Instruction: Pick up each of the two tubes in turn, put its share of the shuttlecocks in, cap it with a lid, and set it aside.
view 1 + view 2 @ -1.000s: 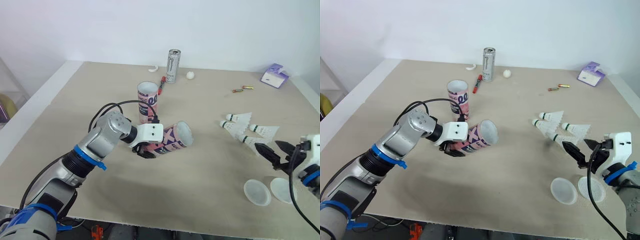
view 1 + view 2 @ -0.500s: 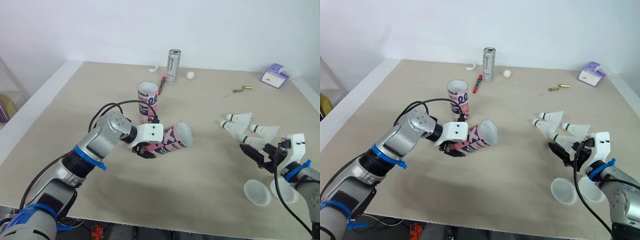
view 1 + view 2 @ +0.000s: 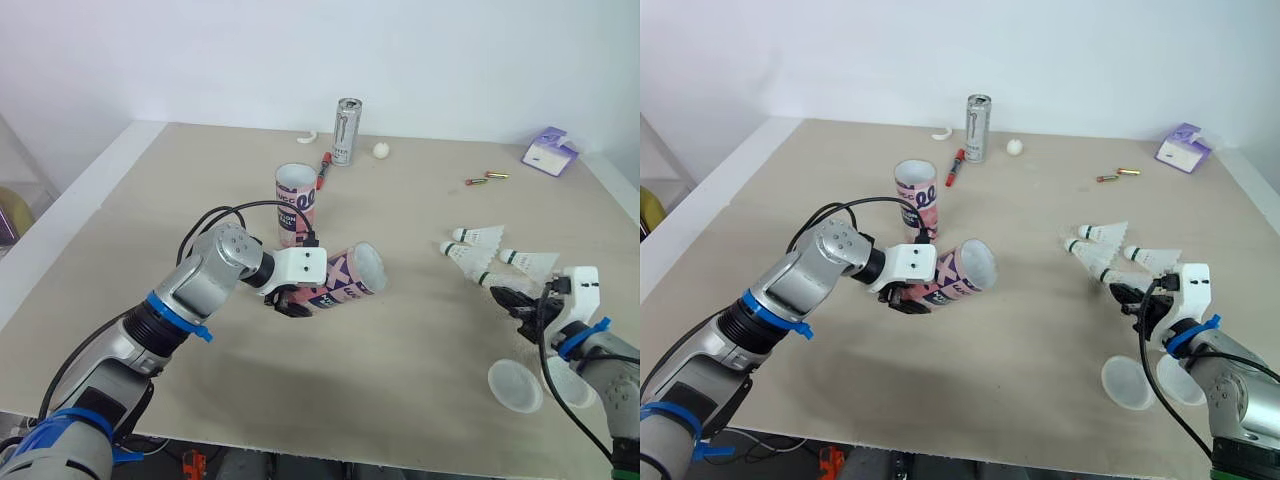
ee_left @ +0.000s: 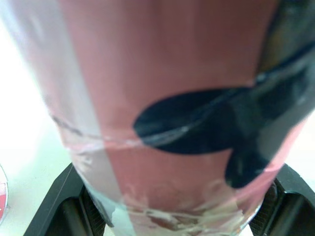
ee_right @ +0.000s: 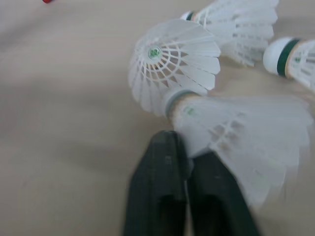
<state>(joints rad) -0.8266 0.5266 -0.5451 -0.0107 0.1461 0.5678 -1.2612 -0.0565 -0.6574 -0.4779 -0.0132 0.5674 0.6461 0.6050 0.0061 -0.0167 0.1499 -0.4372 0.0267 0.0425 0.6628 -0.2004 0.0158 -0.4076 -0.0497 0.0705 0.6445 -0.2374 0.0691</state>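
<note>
My left gripper (image 3: 293, 301) is shut on a pink printed tube (image 3: 343, 276), holding it tilted just above the table with its open mouth toward the right; the same tube (image 4: 162, 98) shows close up in the left wrist view. A second pink tube (image 3: 296, 204) stands upright behind it. Several white shuttlecocks (image 3: 478, 237) lie at the right. My right gripper (image 3: 506, 297) is shut, its tips pinching the feather skirt of the nearest shuttlecock (image 5: 236, 128). Two round translucent lids (image 3: 514, 385) lie near the table's front right.
At the back stand a silver can (image 3: 346, 131), a red pen (image 3: 324, 168), a white ball (image 3: 380, 150) and a white curved piece (image 3: 307, 137). Two small batteries (image 3: 485, 178) and a purple box (image 3: 549, 152) lie at the back right.
My right gripper moved down and a little left to the nearest shuttlecock and closed on its skirt. The left arm and its tube have not moved.
</note>
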